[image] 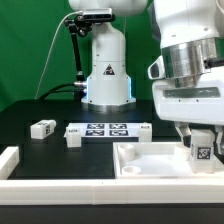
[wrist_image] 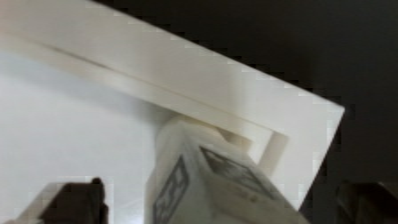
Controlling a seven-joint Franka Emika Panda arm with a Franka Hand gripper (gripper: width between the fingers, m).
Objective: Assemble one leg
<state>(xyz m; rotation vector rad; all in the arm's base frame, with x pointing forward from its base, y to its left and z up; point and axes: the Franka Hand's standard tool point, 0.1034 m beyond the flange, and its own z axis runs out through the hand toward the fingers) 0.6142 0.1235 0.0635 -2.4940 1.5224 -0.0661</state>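
A small white leg (image: 203, 152) with a black-and-white tag stands inside the front right corner of the white tray (image: 140, 168). My gripper (image: 201, 142) hangs straight over it, its fingers either side of the block. In the wrist view the leg (wrist_image: 210, 165) sits against the tray's corner wall (wrist_image: 199, 75), between my dark fingertips (wrist_image: 71, 202). A clear gap shows between that fingertip and the leg, so the gripper (wrist_image: 217, 206) is open and straddles the leg without gripping it.
Three more tagged white blocks lie on the black table: one (image: 43, 127) at the exterior view's left, one (image: 72, 138) beside it, one (image: 145, 128) behind the tray. The marker board (image: 105, 129) lies between them. A white raised piece (image: 8, 160) sits at the front left.
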